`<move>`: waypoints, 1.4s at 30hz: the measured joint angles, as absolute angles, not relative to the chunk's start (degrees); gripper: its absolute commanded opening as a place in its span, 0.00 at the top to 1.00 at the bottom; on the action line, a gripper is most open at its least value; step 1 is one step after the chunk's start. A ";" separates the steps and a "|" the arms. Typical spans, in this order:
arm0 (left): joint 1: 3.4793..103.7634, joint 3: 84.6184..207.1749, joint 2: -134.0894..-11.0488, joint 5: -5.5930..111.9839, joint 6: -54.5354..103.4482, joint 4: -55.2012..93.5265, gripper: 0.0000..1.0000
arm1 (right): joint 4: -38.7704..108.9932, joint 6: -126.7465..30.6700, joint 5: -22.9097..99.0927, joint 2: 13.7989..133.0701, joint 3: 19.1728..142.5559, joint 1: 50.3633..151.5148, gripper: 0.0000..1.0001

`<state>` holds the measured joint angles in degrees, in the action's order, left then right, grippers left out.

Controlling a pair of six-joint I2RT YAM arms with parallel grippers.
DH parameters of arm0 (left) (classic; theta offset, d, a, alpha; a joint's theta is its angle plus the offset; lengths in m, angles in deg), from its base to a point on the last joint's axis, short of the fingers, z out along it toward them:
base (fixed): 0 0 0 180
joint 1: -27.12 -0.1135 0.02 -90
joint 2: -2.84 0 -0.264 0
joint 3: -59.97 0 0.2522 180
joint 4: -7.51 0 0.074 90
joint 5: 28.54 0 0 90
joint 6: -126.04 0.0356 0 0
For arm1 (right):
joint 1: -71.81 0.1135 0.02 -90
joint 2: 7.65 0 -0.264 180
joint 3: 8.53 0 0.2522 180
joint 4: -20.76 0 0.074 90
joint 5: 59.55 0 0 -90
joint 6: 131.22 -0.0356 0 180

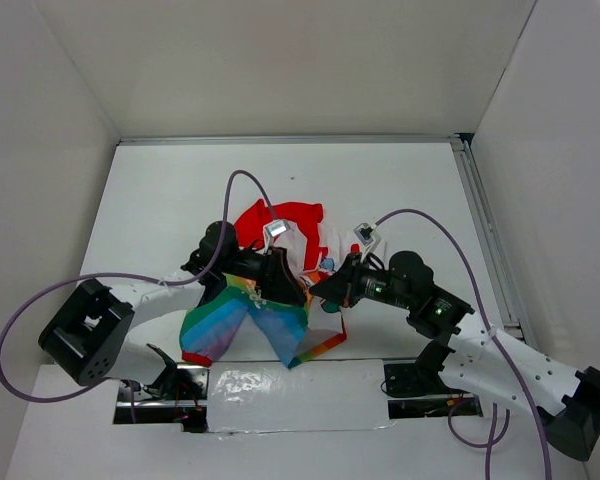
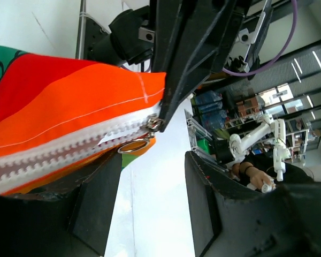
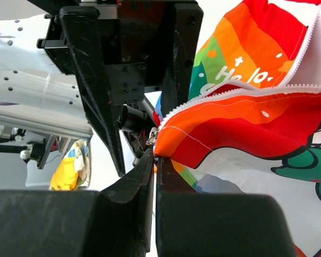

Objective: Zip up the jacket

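Observation:
The jacket (image 1: 248,322) lies crumpled mid-table, red collar at the far side, rainbow panels towards me. My left gripper (image 1: 280,284) and right gripper (image 1: 323,291) meet over its lower front. In the left wrist view the left gripper (image 2: 152,179) is open; the white zipper (image 2: 69,147) crosses above its left finger, and the slider with its ring pull (image 2: 139,142) hangs at the gap's edge. In the right wrist view the right gripper (image 3: 155,160) is shut on the jacket's orange hem (image 3: 214,120) right beside the zipper's end. The open left fingers (image 3: 99,91) show just beyond it.
White walls enclose the table on three sides. A metal rail (image 1: 485,235) runs along the right edge. Purple cables (image 1: 430,225) arch over both arms. A shiny taped patch (image 1: 270,385) lies between the arm bases at the near edge.

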<state>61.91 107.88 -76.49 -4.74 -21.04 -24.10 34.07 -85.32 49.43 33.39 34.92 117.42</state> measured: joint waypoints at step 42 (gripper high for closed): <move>62.06 107.84 -73.41 -2.77 -20.93 -23.77 0.46 | 35.84 -84.99 45.87 36.67 34.99 117.59 1.00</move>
<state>62.06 107.84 -73.41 -2.77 -20.93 -23.77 35.84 -84.99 45.87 36.67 34.99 117.59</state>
